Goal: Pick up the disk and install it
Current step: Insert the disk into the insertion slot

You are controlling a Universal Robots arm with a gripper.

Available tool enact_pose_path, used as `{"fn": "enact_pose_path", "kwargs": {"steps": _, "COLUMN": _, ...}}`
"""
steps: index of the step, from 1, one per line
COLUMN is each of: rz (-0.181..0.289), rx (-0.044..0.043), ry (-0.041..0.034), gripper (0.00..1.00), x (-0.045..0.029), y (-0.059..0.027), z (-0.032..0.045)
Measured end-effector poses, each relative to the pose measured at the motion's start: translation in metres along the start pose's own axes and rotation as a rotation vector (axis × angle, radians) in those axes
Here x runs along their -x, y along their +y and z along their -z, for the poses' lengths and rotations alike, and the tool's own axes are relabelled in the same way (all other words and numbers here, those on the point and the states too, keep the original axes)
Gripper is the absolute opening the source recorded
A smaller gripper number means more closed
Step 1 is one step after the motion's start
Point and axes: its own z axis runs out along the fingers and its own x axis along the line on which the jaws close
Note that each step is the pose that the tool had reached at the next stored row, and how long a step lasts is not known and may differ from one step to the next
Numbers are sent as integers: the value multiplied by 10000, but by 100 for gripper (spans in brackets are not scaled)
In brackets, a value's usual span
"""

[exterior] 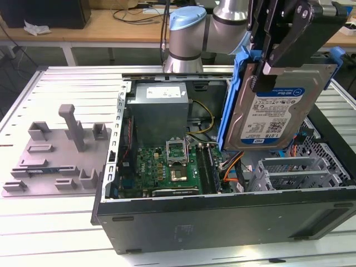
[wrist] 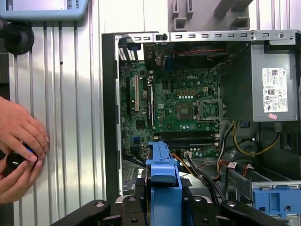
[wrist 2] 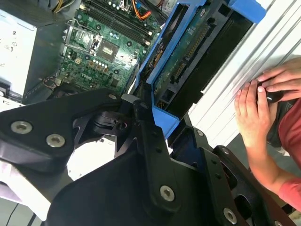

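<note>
One gripper [exterior: 265, 71] held the disk [exterior: 278, 111], fingers clamped on it, at upper right of the exterior view, upright over the open case [exterior: 222, 218], presumably to clear its walls.

An open computer case [exterior: 222, 222] lies on a slatted table [exterior: 50, 236], green motherboard [exterior: 161, 164] exposed beside a grey power-supply box [exterior: 161, 111]. A grey plastic fixture [exterior: 55, 158] sits at the exterior view's left.

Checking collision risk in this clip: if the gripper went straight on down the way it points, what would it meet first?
The gripper clamps the disk in its jaws, so the disk would touch first, probably on the metal drive bay beside the orange cables; depth is unclear.
</note>
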Motion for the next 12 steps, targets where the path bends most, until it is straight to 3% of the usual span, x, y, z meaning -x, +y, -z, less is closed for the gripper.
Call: {"fn": "enact_pose_path", "kwargs": {"steps": 12, "rz": -19, "rx": 1, "ry": -26, "gripper": 36, "x": -12, "y": -270, "z": -11}}
